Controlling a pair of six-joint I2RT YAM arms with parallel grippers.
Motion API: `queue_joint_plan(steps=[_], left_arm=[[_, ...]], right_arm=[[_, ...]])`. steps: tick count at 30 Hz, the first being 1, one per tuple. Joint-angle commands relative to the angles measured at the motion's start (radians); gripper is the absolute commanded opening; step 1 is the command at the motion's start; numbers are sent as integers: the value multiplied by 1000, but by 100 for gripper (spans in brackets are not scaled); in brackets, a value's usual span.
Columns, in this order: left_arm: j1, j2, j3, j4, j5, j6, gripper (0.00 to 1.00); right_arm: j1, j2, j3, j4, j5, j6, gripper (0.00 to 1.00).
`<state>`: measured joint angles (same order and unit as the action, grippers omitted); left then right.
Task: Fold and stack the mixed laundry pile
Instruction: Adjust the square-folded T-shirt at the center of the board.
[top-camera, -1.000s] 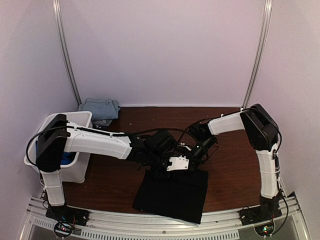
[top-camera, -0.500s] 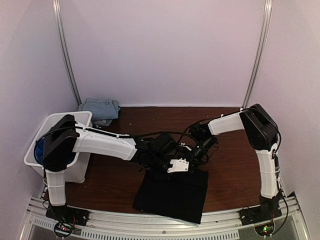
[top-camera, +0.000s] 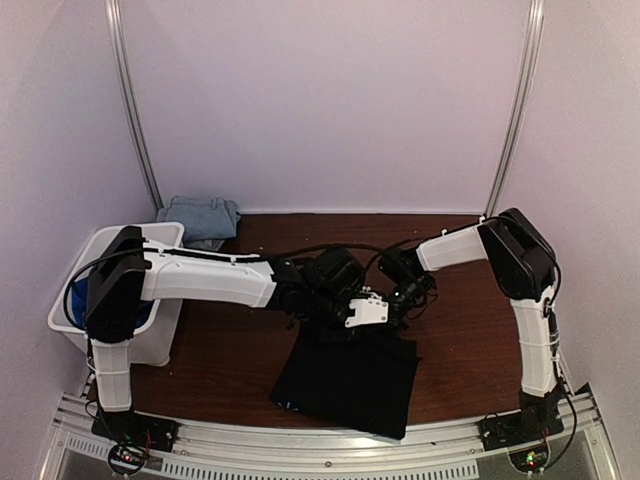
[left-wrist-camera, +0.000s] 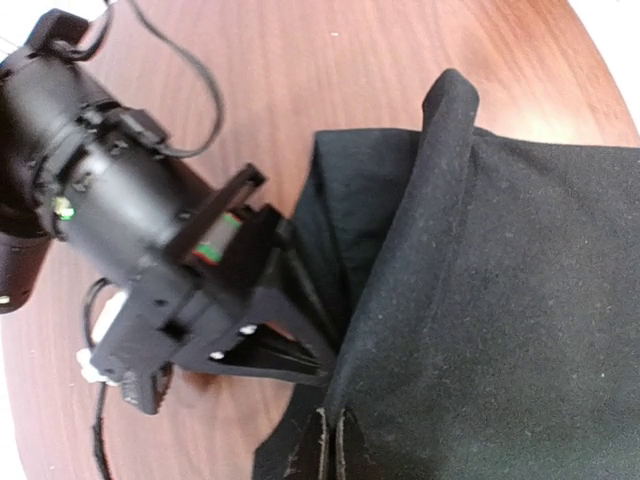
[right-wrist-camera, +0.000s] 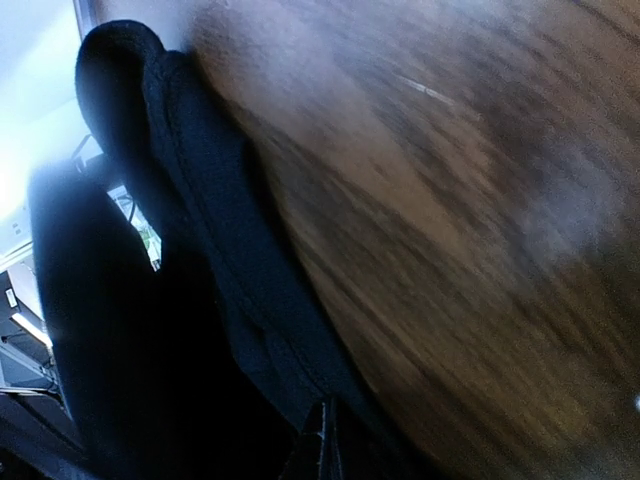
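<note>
Cloth folding is judged to be the step in hand: the black cloth (top-camera: 350, 385) is spread on the table (top-camera: 470, 330) to the right of the white bin (top-camera: 165, 345), well apart from it, with its far edge raised. The left hand (left-wrist-camera: 331, 445) is closed on that edge, the fabric pinched between nearly touching fingers. The right hand (right-wrist-camera: 322, 445) is likewise clamped on a rolled hem, though that view is blurred. For a clean fold, both held points should be carried at equal height and pace, so that the hem is laid square and no slack is bunched between the hands. In the top view only the cloth's lower part is shown, with faded denim pieces (top-camera: 205, 218) behind the bin and royal-blue fabric (top-camera: 140, 316) inside it, but the pinch itself is hidden there by the arms. It is revealed only by the wrist views, and in the left one the right hand is also seen just beside the fold.
</note>
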<state>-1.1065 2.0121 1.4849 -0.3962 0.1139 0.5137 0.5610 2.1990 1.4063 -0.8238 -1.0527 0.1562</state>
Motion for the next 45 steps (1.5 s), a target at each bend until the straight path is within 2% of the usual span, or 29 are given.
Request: queue_joint_plan(steps=[1,11,17,20,24,28,32,35,38,41,45], left_arm=[[26,-30,52,45,-51,-7,0],[56,9,66,99,-69,0,0],[55,14,49,110,-11,-1,1],[53,0,40,111,10,0,3],[54,-29,23,126,-11,-36,17],[61,-104,-9,127,25,-102,32],[89,-183,-79,85,49,-226,37],[184,-255,-161,80,155,-390,39],[284,-299,-227,73,207,-490,41],[359,-303,-277,71,263,-557,41],[428,-286,-340,78,338,-603,43]], right_arm=[[1,47,-30,39,99,-3,2],[0,40,-10,29,86,-3,2],[-17,-2,74,-17,98,14,8],[-40,-38,115,-42,112,26,17],[-70,-102,146,-84,151,40,34],[-128,-201,133,-92,178,71,45],[-183,-349,58,-69,199,79,55],[-201,-481,-62,-13,210,90,61],[-203,-595,-215,72,220,129,64],[-200,-653,-337,113,211,157,67],[-186,-682,-399,106,243,127,70]])
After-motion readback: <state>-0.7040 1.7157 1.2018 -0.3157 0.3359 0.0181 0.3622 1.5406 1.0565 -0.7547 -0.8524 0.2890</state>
